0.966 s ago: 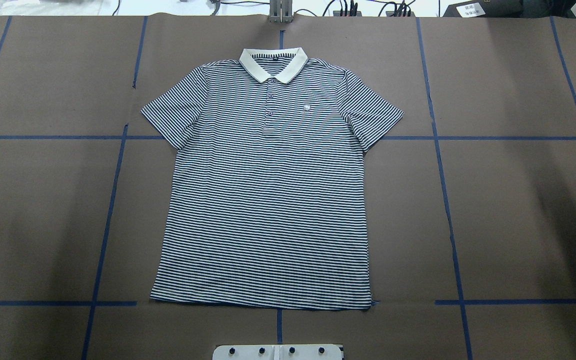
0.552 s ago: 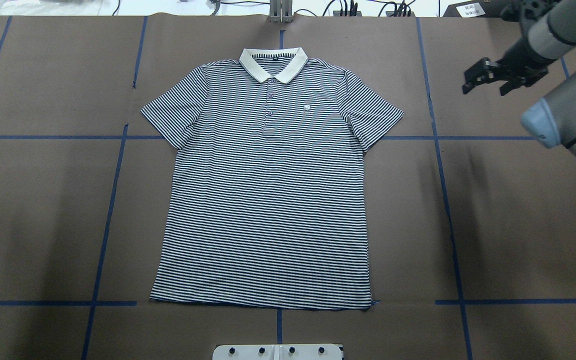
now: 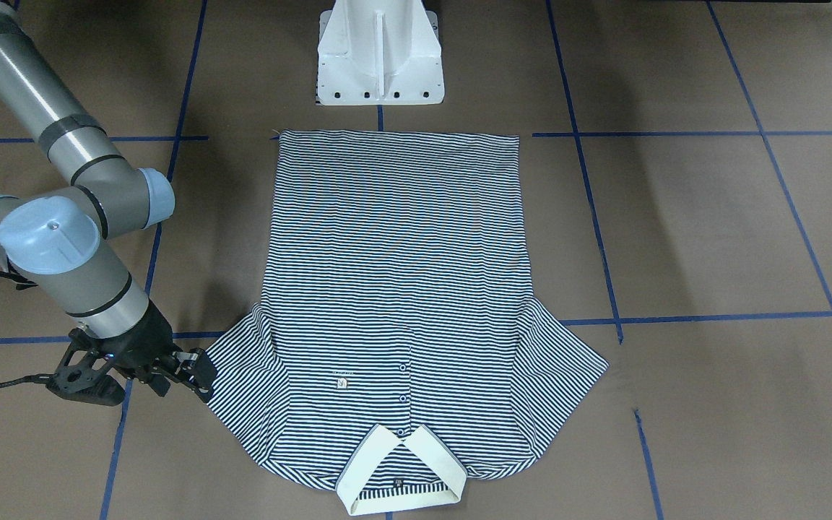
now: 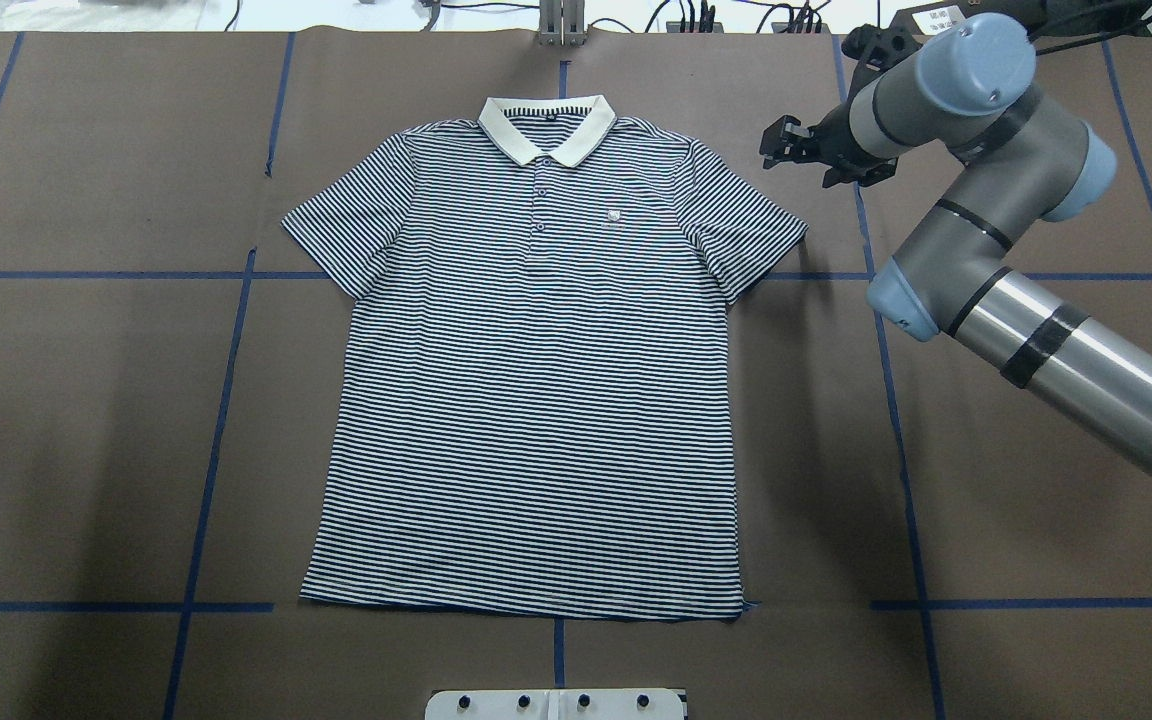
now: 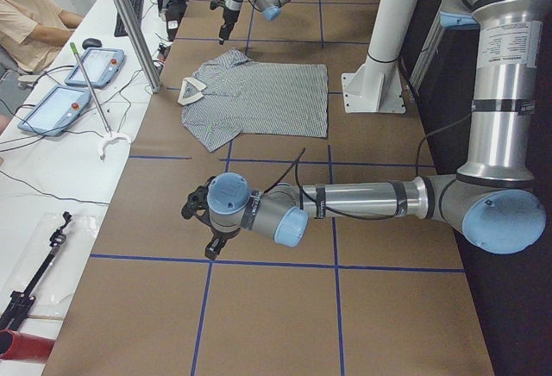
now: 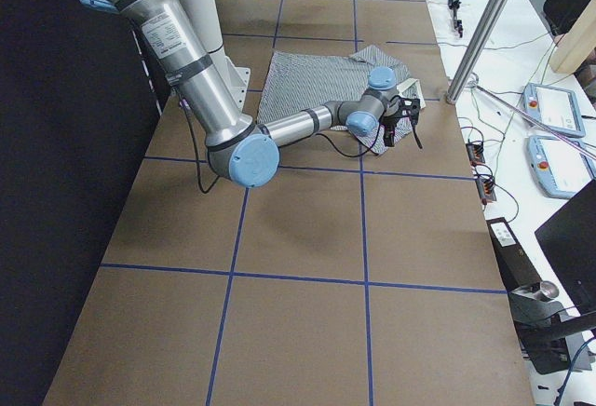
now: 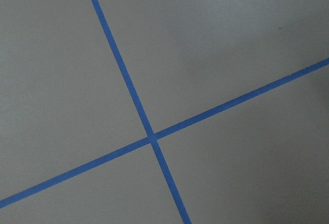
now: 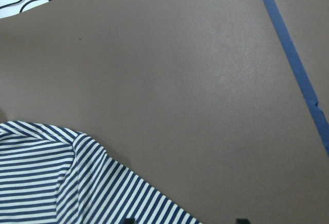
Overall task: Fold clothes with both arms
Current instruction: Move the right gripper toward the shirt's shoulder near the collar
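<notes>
The striped polo shirt (image 4: 536, 400) lies flat and face up in the middle of the table, with its cream collar (image 4: 546, 125) at the far side. It also shows in the front view (image 3: 394, 274). My right gripper (image 4: 774, 143) is open and empty. It hovers just beyond the shirt's right sleeve (image 4: 746, 235), and in the front view (image 3: 205, 375) it is right at the sleeve's edge. The right wrist view shows that sleeve (image 8: 77, 193) below the spread fingertips (image 8: 128, 220). My left gripper (image 5: 197, 229) shows only in the exterior left view, far from the shirt, and I cannot tell its state.
The white pedestal base (image 3: 380, 58) stands at the near edge by the shirt's hem. Blue tape lines (image 4: 886, 400) grid the brown table cover. Cables and boxes (image 4: 696, 15) line the far edge. An operator (image 5: 26, 22) and tablets (image 5: 60, 104) are past that edge.
My right arm has swung in from the table's right edge, leftward to the shirt's right sleeve. The shirt has not moved.
</notes>
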Available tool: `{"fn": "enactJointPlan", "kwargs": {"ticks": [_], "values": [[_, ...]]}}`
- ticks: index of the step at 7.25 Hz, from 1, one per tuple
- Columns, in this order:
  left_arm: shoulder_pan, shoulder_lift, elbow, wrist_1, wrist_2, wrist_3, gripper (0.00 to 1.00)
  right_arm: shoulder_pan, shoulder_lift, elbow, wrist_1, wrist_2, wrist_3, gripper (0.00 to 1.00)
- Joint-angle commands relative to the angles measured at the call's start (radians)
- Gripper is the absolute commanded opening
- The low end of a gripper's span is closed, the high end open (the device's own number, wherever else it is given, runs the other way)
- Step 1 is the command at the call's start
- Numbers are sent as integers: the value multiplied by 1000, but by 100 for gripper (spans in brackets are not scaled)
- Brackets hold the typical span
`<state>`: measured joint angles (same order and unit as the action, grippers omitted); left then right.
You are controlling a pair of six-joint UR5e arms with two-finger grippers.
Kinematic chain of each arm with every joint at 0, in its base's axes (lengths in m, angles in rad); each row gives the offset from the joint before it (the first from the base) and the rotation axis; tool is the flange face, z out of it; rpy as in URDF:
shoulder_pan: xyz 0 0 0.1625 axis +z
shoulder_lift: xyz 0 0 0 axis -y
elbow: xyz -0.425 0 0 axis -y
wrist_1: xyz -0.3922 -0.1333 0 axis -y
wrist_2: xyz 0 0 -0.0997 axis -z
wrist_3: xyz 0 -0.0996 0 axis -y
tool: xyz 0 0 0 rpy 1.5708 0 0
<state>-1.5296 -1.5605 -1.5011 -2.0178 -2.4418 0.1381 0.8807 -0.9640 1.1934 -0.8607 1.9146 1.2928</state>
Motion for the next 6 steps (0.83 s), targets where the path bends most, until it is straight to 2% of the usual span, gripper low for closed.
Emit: {"fn": "enactJointPlan", "kwargs": {"ticks": [1,6], "values": [[3,0,1,-13,0,-2,100,-23,-2,-34,17,-25,25,58],[5,0,1,-15,-5,-2,100,-19,-48,-11,12,-14,20,63]]}}
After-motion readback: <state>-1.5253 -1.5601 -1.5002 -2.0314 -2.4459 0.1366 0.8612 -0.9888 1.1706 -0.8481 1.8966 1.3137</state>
